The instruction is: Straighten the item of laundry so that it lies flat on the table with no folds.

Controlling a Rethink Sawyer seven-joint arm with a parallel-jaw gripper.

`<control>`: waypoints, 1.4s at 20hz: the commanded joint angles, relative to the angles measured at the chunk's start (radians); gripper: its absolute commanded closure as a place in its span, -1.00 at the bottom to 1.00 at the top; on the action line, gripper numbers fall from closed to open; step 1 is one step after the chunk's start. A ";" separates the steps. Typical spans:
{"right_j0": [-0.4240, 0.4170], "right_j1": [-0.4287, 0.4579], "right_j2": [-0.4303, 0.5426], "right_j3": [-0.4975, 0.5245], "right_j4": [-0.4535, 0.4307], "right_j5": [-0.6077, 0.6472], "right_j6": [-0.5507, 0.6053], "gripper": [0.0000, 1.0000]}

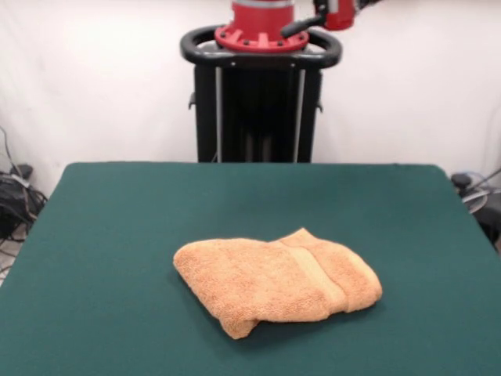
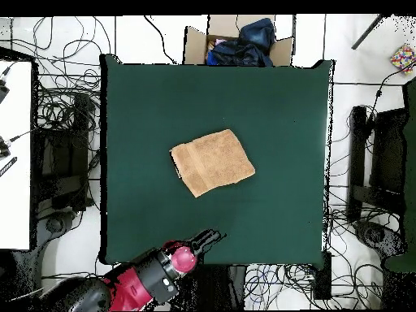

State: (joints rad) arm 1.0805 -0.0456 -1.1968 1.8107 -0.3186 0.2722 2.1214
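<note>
Towel [image 1: 278, 283] folded double on table [image 1: 117, 235]; gripper [image 2: 208, 240] jaw state unreadable; pinching both layers would drag, not unfold.

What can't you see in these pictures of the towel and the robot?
- Orange-tan terry cloth towel: folded over itself, so its underside layers and some edges are hidden in both views.
- Red and black arm's gripper: jaw state can't be read in the overhead view; the front view's top edge cuts it off.
- Dark green felt-topped table: front view's bottom edge cuts off its near side.
</note>
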 commanded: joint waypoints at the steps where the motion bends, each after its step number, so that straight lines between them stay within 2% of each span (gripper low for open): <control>1: 0.020 0.024 0.106 -0.094 0.174 0.151 0.264 -1.00; 4: 0.006 -0.012 0.169 -0.102 0.220 0.165 0.248 -1.00; 15: 0.065 0.175 0.165 -0.123 0.322 0.117 0.294 -1.00; 28: 0.191 0.257 0.116 -0.023 0.312 0.050 0.293 -1.00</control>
State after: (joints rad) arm 1.2321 0.1480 -1.1870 1.8095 -0.0963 0.3726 2.1214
